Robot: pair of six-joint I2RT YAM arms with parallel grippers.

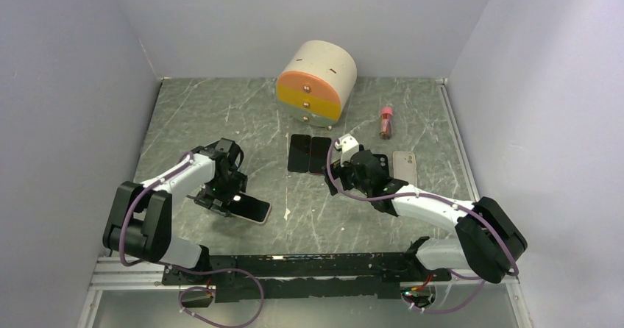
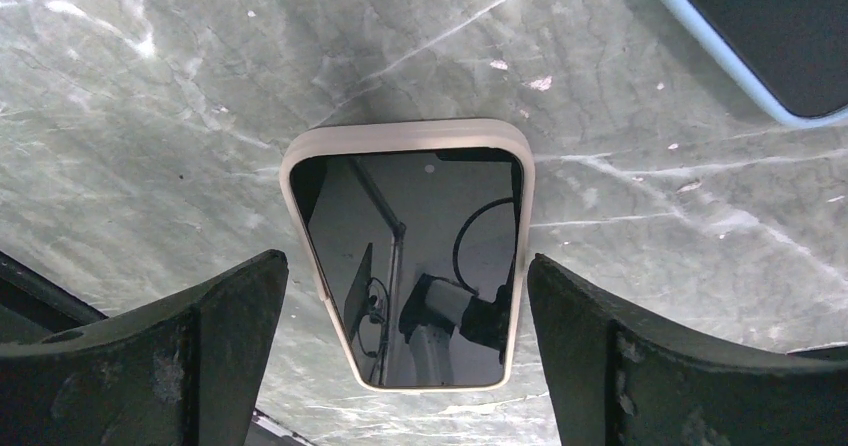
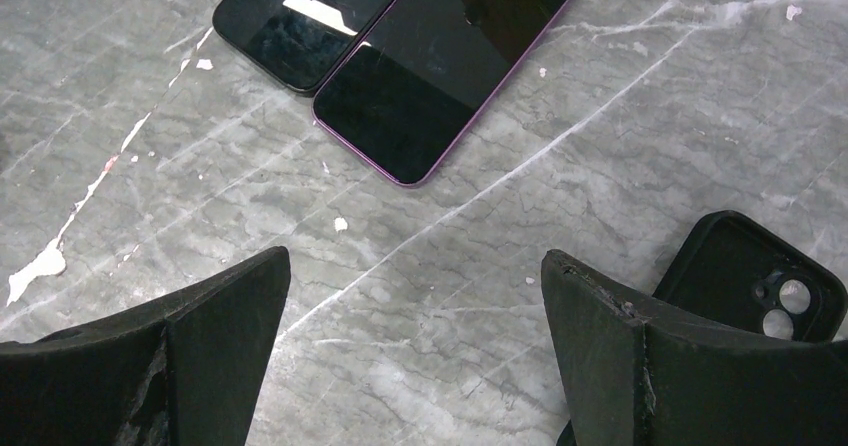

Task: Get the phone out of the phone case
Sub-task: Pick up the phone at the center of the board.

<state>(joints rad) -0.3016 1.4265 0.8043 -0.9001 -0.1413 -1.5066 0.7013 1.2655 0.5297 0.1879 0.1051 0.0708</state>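
- The left end effector [image 2: 405, 286] is hanging released, jaws wide, straddling the dark-screened phone [image 2: 410, 256], which is lying face up in its cream soft-rimmed case [image 2: 410, 134] on the grey marbled worktop [image 2: 150, 86].
- Pinching the case's sides is risking a squeeze that lifts phone and case as one, or skids both across the smooth stone.
- The right end effector [image 3: 415, 346] is also hanging released, holding nothing.
- The pale blue case [image 2: 725, 51] is seemingly holding another dark screen, while the black case [image 3: 745, 276] is lying empty.

The phone case [image 2: 410, 134] is cream, its phone [image 2: 410, 266] black, the table [image 2: 150, 96] grey with white veins.
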